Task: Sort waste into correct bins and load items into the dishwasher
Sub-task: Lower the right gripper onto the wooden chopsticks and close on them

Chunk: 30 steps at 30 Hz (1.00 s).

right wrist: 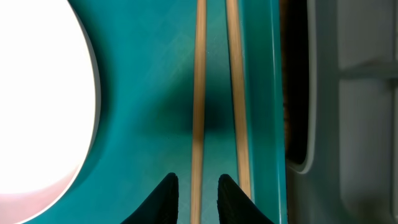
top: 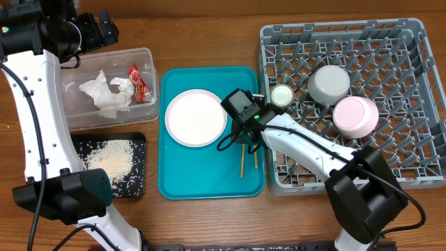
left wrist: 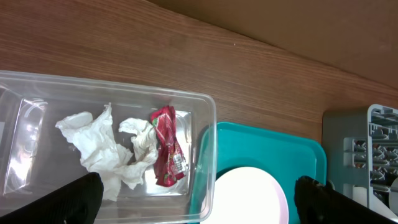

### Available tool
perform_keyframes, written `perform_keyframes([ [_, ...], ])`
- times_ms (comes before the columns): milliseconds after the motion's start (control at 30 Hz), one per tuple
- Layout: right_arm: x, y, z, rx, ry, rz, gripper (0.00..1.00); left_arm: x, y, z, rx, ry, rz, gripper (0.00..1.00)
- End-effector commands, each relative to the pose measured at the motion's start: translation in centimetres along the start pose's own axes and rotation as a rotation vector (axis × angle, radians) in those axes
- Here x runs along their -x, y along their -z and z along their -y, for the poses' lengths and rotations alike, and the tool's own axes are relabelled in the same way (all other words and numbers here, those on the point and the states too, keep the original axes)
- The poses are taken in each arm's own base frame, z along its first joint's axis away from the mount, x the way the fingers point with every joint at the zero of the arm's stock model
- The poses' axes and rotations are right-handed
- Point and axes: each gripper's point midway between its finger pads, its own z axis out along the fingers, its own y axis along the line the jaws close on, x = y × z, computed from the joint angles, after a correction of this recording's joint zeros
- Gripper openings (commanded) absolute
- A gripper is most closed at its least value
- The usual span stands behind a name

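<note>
Chopstick (right wrist: 198,74) between the right claw's (right wrist: 198,196) parted, ungripping tips shows only from that wrist; left claw (left wrist: 202,199) released; wrapper (left wrist: 166,146) print unreadable.

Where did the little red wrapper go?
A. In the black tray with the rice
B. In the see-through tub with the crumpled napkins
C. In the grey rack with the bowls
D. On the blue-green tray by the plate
B: the red wrapper lies inside the clear tub, right beside the crumpled white napkins.
</note>
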Motion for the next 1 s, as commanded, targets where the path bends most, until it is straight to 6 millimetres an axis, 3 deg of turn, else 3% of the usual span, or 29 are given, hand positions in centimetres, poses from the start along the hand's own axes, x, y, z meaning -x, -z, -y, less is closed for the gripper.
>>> perform_keyframes([
  [0, 0.0, 0.1, 0.1, -0.014, 0.026, 0.013, 0.23, 0.3, 0.4, 0.3, 0.000, 0.003, 0.014, 1.00],
  [500, -0.6, -0.1, -0.7, -0.028, 0.063, 0.033, 0.22, 0.3, 0.4, 0.3, 0.000, 0.002, 0.014, 1.00],
  [967, -1.8, -3.5, -0.2, -0.077, 0.076, -0.019, 0.23, 0.3, 0.4, 0.3, 0.000, 0.002, 0.014, 1.00],
])
